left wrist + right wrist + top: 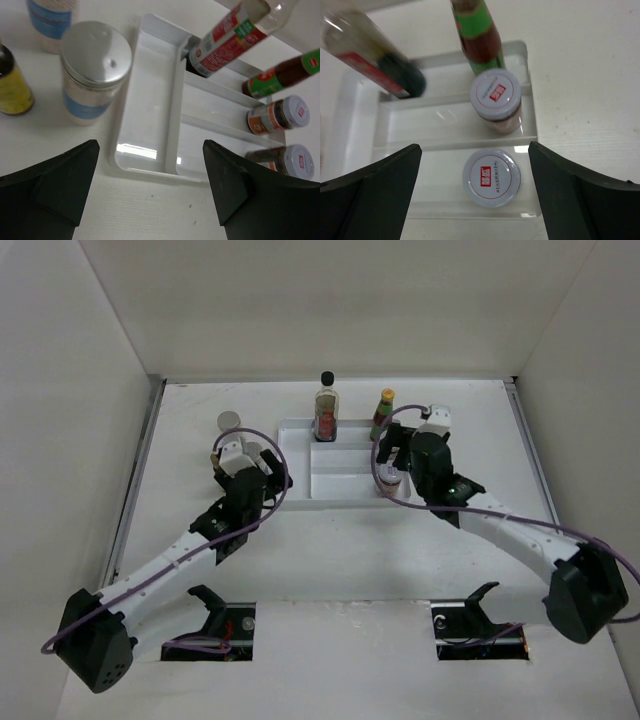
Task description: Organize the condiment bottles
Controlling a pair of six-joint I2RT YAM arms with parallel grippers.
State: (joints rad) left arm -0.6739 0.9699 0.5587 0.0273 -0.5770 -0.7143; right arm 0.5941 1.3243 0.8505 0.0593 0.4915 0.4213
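- Fingers (pixel 65 180) of your left gripper (pixel 150 145) gape wide, empty, over the white divided plastic tray's (pixel 145 110) near-left corner, its left compartment bare.
- Your right gripper (pixel 474 150), also open and empty, hangs above its right end.
- Inside: two pale-lidded reddish jars (pixel 491 177), one yellow-capped sauce bottle (pixel 480 40), one tall clear black-capped bottle (pixel 326 412).
- Left of its rim: two grey-lidded blue-labelled jars (pixel 95 70), one tiny yellow bottle (pixel 12 85).

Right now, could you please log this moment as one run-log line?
left gripper: open, near grey-lidded jar | right gripper: open, above front pale-lidded jar | tray: partly filled
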